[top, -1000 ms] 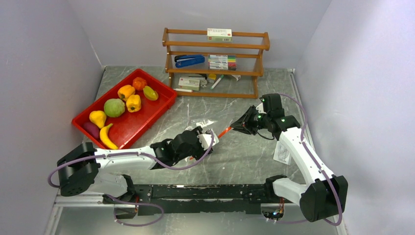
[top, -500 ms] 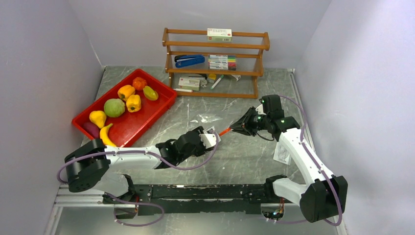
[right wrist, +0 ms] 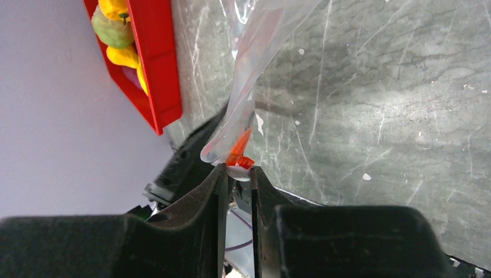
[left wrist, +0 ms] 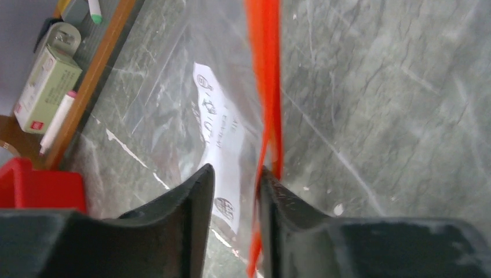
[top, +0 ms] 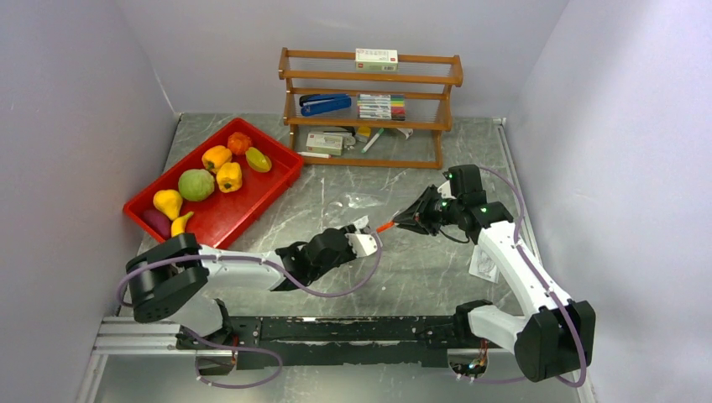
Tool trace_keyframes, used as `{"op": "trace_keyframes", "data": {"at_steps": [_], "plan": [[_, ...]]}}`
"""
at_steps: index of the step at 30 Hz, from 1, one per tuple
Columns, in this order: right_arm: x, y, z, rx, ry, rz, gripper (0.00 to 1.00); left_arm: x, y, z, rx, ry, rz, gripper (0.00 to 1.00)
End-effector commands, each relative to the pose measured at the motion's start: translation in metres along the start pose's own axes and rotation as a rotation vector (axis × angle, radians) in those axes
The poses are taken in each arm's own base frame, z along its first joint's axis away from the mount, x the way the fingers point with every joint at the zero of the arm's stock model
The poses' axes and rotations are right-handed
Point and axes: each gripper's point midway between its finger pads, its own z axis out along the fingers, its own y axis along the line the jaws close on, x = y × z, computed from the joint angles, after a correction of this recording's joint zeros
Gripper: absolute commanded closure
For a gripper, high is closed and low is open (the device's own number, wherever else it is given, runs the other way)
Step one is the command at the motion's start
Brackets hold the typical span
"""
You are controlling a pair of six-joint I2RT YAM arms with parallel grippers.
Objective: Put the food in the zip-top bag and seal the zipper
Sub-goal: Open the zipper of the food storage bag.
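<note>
Left gripper (left wrist: 234, 174) half open astride the zipper (left wrist: 263, 69), right gripper (right wrist: 237, 171) pinched tight on its other end, and the strip runs crosswise between them, mid-table. The zip-top bag (top: 359, 202) trails back over the bare table (top: 420, 269). The food (top: 196, 185) sits in the red tray (top: 243, 206), far left.

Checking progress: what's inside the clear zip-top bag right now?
Nothing shows through the zip-top bag except its white label; the food lies in the red tray. The left tool hides the bag's near edge.
</note>
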Motion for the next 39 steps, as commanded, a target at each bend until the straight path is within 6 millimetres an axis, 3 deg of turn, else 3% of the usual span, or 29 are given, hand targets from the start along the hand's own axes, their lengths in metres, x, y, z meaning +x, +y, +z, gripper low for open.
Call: {"op": "trace_keyframes", "data": {"at_steps": [1, 3, 4, 10, 13, 16, 20, 24, 29, 34, 39], "plan": [[0.002, 0.006, -0.001, -0.018, 0.007, -0.027, 0.92, -0.008, -0.006, 0.004, 0.023, -0.03, -0.004, 0.79], [-0.001, 0.015, -0.003, -0.036, -0.007, -0.083, 0.89, -0.016, -0.006, 0.0, 0.035, -0.05, -0.036, 0.91], [-0.002, 0.019, -0.005, -0.037, -0.02, -0.11, 0.84, -0.023, -0.006, -0.003, 0.045, -0.071, -0.054, 0.93], [-0.002, 0.031, -0.008, -0.06, -0.054, -0.184, 0.55, -0.045, 0.005, -0.025, 0.04, -0.144, -0.174, 0.93], [-0.004, 0.036, -0.012, -0.077, -0.084, -0.232, 0.48, -0.05, 0.02, -0.03, -0.025, -0.105, -0.268, 0.93], [-0.003, 0.056, -0.022, -0.179, -0.154, -0.294, 0.42, -0.057, 0.028, -0.031, -0.047, -0.049, -0.33, 0.93], [0.0, 0.066, -0.031, -0.247, -0.246, -0.311, 0.18, -0.065, 0.039, -0.033, -0.095, -0.015, -0.396, 0.93], [-0.002, 0.064, -0.028, -0.202, -0.263, -0.285, 0.23, -0.06, 0.051, -0.033, -0.182, 0.009, -0.437, 0.93], [0.015, 0.063, -0.004, -0.226, -0.195, -0.214, 0.33, -0.059, 0.056, -0.033, -0.219, -0.007, -0.451, 0.93], [0.036, 0.077, 0.013, -0.265, -0.163, -0.224, 0.51, -0.064, 0.06, -0.035, -0.229, -0.016, -0.459, 0.93], [0.045, 0.087, 0.033, -0.253, -0.126, -0.217, 0.54, -0.062, 0.062, -0.035, -0.243, -0.006, -0.448, 0.93]]}}
